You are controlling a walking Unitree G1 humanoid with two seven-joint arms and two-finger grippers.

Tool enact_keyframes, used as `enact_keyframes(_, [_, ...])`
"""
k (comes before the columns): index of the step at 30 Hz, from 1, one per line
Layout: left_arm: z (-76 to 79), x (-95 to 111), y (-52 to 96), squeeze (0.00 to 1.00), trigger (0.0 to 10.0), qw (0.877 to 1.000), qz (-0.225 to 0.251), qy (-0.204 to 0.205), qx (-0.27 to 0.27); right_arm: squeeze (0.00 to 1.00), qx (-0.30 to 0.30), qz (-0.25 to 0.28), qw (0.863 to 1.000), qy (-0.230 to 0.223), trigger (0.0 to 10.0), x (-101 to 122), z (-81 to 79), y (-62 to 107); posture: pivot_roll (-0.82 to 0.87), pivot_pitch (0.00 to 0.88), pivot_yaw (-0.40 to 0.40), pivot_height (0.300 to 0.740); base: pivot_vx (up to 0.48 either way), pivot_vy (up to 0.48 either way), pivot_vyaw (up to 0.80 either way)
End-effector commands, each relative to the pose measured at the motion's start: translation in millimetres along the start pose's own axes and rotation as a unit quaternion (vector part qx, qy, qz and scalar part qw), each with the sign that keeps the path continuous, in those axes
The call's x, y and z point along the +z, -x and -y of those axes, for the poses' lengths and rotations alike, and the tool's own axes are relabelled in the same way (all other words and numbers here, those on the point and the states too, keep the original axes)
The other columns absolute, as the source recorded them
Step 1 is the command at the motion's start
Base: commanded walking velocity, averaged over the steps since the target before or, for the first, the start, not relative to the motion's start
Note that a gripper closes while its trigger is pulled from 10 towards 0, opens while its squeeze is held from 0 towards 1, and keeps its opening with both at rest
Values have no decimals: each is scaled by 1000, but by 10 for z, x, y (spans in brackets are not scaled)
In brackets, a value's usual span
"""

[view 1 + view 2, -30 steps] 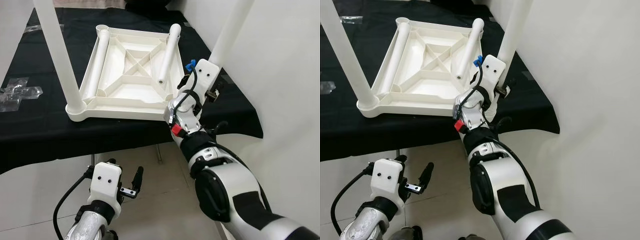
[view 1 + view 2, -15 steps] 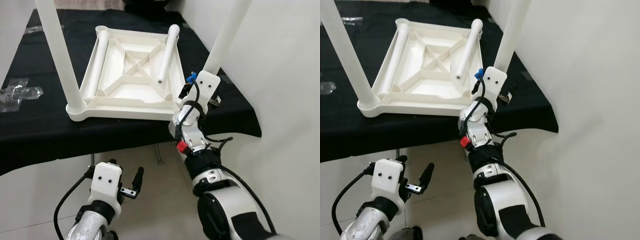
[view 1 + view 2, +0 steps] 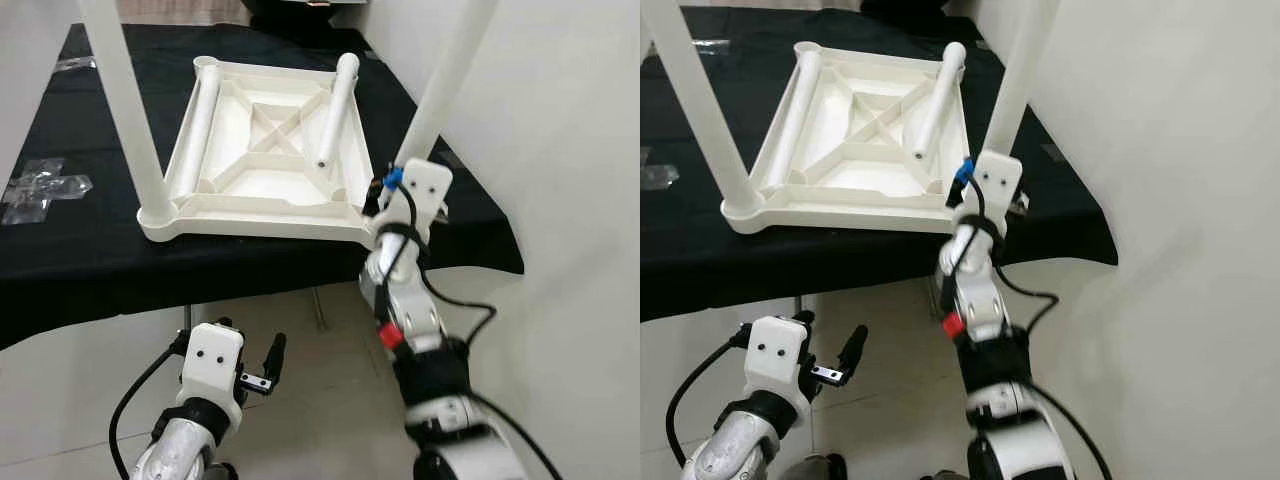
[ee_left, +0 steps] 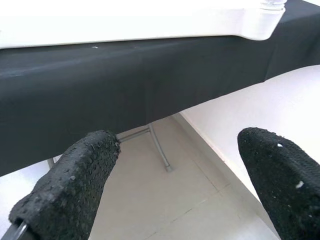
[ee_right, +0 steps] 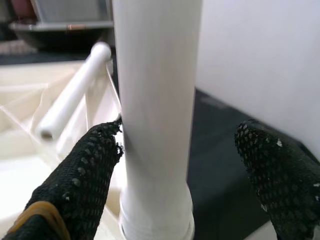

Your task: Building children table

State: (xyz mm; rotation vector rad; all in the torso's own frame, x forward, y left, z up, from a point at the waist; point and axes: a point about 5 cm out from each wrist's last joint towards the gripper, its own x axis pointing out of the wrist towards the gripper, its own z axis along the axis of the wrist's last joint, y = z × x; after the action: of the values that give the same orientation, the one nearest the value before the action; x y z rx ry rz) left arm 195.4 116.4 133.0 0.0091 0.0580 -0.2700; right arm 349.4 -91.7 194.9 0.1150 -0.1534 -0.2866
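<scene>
1. The white tabletop (image 3: 265, 150) lies upside down on the counter (image 3: 90, 255), its ribbed underside facing up, with its near edge close to the counter's front edge.
2. Two legs stand upright in the near corners: one at the near left corner (image 3: 125, 110) and one at the near right corner (image 3: 440, 90). By my reading, this half of the job is done or nearly so.
3. Two more legs (image 3: 335, 110) lie loose inside the tabletop, one along each side, so the two far corners seem still to need fitting.
4. The right pincer (image 5: 170, 165) sits at the base of the near right leg, its fingers (image 5: 82, 170) spread to either side of the leg; one looks to touch it, the other is apart, so it is released, not clamped.
5. The left pincer (image 3: 262, 370) hangs low in front of the counter over the floor, fingers apart and empty.
6. The counter is covered with a black cloth; a clear plastic wrapper (image 3: 45, 188) lies on its left part.
7. A pale tiled floor (image 3: 320, 420) lies below, a white wall (image 3: 570, 150) stands to the right, and a metal counter leg (image 4: 159, 147) shows under the cloth.
</scene>
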Motion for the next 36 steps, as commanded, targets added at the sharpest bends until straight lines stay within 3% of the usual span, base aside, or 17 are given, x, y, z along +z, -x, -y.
enact_keyframes(1, [22,-49,-3,0,10000,1000,-8,8,-6,0,49,-13,999,-7,10000,-54,-42,98,124,129,-123,740,0,0,0])
enact_keyframes(9, [9,-49,-9,0,10000,1000,-7,7,-6,0,111,-15,993,27,10000,-127,82,306,122,128,-124,740,0,0,0])
enact_keyframes(13, [9,-56,-4,0,10000,1000,-9,7,-8,0,183,-24,980,71,10000,-182,295,475,112,130,-121,740,0,0,0])
enact_keyframes(15, [6,-54,-4,0,10000,1000,-8,7,-8,0,177,-25,980,90,10000,-196,376,472,109,138,-120,740,0,0,0])
enact_keyframes(18, [-1,-44,-1,0,10000,1000,-7,7,-8,0,131,-45,977,161,10000,-275,751,368,107,146,-119,740,0,0,0])
enact_keyframes(22, [-3,-45,3,0,10000,1000,-7,7,-7,0,116,-49,977,174,10000,-283,845,330,109,147,-119,740,0,0,0])
enact_keyframes(27, [-4,-48,2,0,10000,1000,-9,5,-9,0,61,-54,966,247,10000,-313,1158,181,110,149,-119,740,0,0,0])
enact_keyframes(30, [-6,-45,-1,0,10000,1000,-9,4,-9,0,35,-55,962,266,10000,-329,1226,78,114,151,-111,740,0,0,0])
enact_keyframes(36, [-14,13,8,0,10000,1000,1,0,-12,0,18,-57,964,258,10000,-352,1130,-232,140,173,-113,740,0,0,0])
